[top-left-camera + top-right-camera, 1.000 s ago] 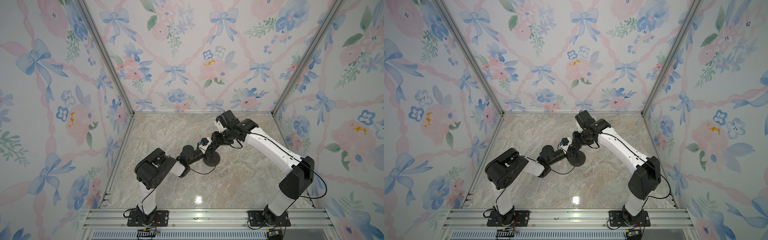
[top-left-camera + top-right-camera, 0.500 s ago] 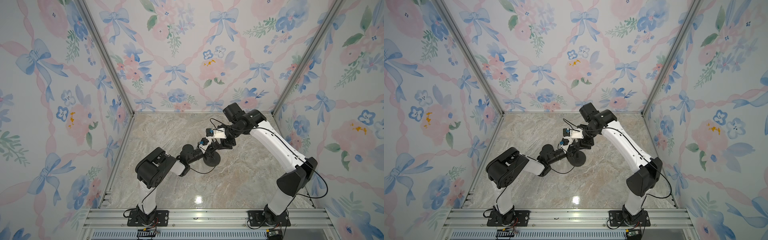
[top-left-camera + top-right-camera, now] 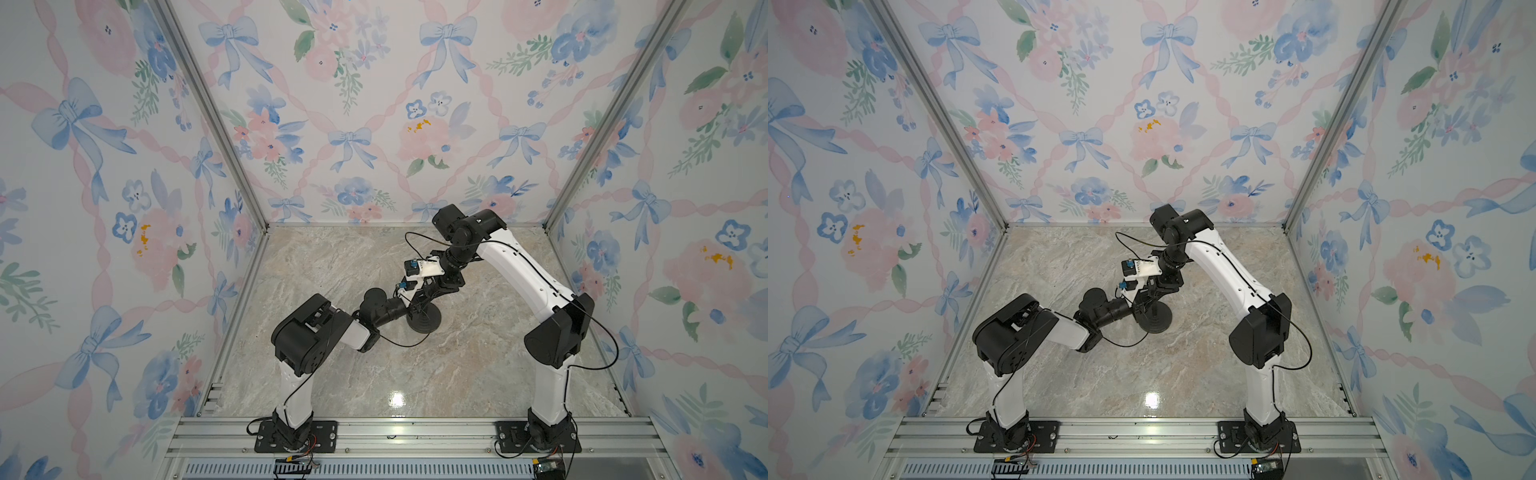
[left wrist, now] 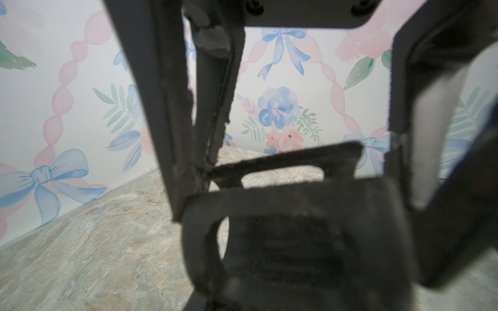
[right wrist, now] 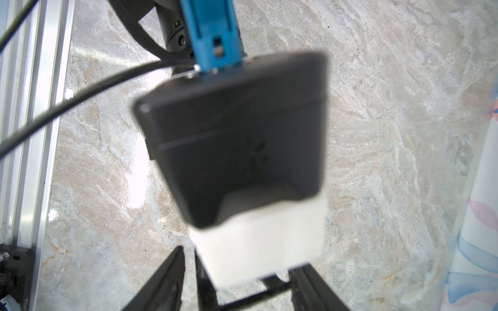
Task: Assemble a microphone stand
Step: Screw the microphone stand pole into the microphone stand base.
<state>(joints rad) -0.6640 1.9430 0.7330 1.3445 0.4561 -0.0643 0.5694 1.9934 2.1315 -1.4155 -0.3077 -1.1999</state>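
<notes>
1. Walls (image 3: 374, 104): white ground, pale pink ribbon lattice, light blue bows, pink and blue flowers, green leaves
2. Table top (image 3: 457, 365): beige-grey marble print, whitish and tan veins
3. Microphone stand (image 3: 426, 321): matte black throughout
4. Left arm (image 3: 297, 395), right arm (image 3: 519, 270): white links, black joints, black cables
5. Rail (image 3: 415, 432): bare silver metal
6. Connector (image 5: 213, 35), right wrist view: bright blue

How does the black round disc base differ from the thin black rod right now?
Shape: the matte-black round disc base is wide and flat, the thin black rod is slender. State: the base rests on the marble tabletop, while the rod is clamped in the left gripper. Both are matte black.
</notes>
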